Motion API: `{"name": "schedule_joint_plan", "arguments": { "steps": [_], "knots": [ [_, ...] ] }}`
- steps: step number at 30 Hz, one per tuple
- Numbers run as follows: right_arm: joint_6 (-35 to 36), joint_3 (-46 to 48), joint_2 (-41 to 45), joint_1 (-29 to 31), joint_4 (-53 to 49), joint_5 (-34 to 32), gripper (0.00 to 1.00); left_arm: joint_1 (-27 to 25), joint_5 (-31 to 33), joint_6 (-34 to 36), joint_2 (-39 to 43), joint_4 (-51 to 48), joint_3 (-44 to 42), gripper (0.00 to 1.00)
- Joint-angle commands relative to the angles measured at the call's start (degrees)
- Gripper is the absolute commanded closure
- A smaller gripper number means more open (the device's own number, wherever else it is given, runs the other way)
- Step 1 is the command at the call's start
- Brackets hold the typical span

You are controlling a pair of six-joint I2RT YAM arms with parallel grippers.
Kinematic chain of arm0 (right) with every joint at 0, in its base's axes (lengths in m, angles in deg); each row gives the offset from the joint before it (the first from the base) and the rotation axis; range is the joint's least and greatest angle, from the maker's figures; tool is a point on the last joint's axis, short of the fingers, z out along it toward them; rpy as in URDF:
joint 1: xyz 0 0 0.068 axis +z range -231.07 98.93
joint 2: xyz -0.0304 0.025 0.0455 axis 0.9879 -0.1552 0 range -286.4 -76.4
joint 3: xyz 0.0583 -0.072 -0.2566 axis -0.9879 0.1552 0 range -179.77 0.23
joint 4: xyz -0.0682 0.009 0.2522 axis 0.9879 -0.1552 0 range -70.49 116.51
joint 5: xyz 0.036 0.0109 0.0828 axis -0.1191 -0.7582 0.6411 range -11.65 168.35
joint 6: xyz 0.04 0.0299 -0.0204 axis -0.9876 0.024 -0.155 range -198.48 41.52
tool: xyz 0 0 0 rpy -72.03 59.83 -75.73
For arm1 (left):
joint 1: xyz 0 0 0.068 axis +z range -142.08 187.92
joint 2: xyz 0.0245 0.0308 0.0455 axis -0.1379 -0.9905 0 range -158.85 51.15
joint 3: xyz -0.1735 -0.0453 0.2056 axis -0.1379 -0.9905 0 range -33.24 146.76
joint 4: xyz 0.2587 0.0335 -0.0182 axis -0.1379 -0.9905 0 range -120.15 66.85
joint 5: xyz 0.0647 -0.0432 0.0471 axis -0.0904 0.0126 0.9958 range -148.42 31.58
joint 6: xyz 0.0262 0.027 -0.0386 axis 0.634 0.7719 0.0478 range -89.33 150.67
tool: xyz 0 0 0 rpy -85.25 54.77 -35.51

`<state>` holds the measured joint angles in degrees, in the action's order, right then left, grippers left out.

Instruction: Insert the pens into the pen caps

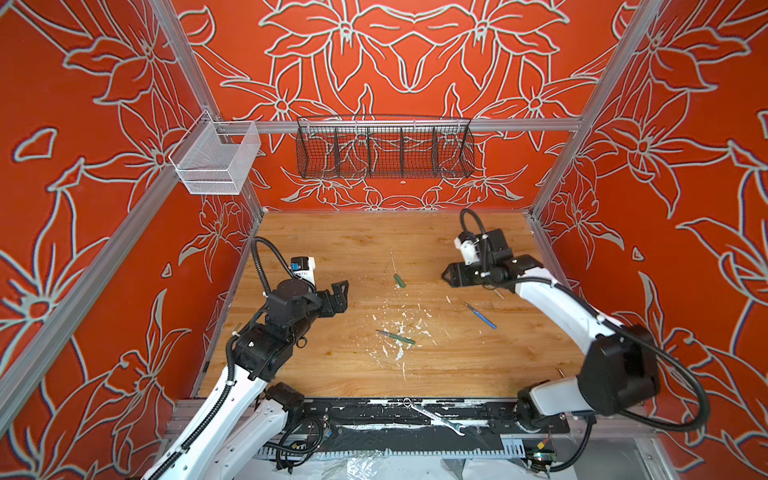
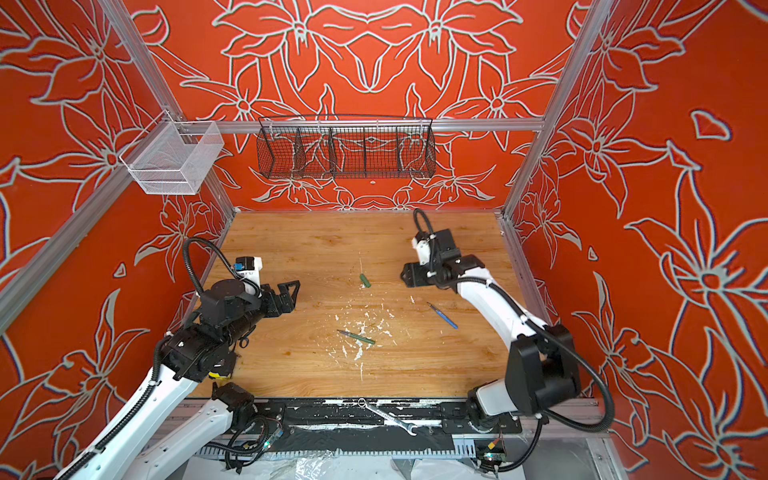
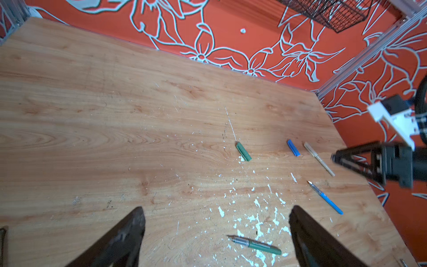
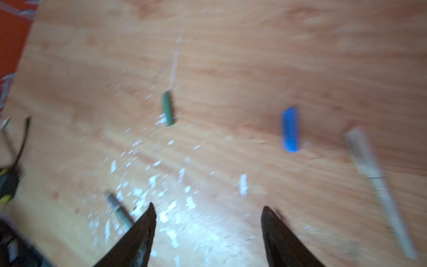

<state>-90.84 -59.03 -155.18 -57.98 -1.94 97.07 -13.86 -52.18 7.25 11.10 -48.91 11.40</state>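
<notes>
Gripper jaws on both arms are spread wide and hold nothing. The left gripper (image 1: 341,296) hangs over the left part of the surface (image 1: 332,241). The right gripper (image 1: 449,276) is over its far right part and points left.

The green pen (image 1: 395,337) lies near the middle among white flecks (image 1: 401,328). Its long axis runs about left to right, with the dark tip to the left and the tail slightly nearer. The blue pen (image 1: 480,315) lies well apart to its right on a slant, tip to the far left and tail to the near right. The green cap (image 1: 399,280) lies farther back than the green pen, with its long axis roughly near to far.

In the left wrist view the blue cap (image 3: 293,151) lies right of the green cap, just beside the beige pen (image 3: 318,161) and slanted much like it. Both lie below the right gripper. The beige pen's far end looks thicker, perhaps a cap, but the blur leaves that unsure.

A silver wrench (image 1: 434,417) rests on the black rail (image 1: 353,409) at the near edge.
</notes>
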Motion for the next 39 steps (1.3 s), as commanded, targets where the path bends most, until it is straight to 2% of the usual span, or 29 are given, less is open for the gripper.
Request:
{"name": "schedule_joint_plan", "arguments": {
  "steps": [1,4,11,17,24,30,39],
  "knots": [
    [-3.6,6.6,2.7,9.2,1.0,4.2,0.27,0.2,2.0,0.2,-2.8,-4.0,3.0,0.03],
    [-0.7,6.9,1.1,17.6,-1.3,2.5,0.26,0.3,2.8,1.8,-4.7,-4.8,5.2,0.03],
    [3.7,1.0,-11.4,24.5,-4.6,7.6,0.25,0.3,1.3,2.5,-4.3,-4.9,6.3,0.03],
    [7.7,-2.8,-18.5,24.9,-7.9,5.3,0.23,0.3,0.1,1.2,-3.9,-5.0,3.5,0.03],
    [10.1,-5.7,-22.5,24.6,-10.6,2.1,0.23,0.3,-0.8,0.9,-3.4,-5.6,2.6,0.03],
    [11.3,-7.1,-25.6,24.6,-11.7,3.3,0.23,0.3,-1.0,0.7,-3.5,-5.4,1.9,0.03],
    [11.3,-6.4,-26.7,24.6,-11.7,10.5,0.23,0.3,-1.3,0.2,-3.3,-5.9,1.9,0.03]
  ]
}}
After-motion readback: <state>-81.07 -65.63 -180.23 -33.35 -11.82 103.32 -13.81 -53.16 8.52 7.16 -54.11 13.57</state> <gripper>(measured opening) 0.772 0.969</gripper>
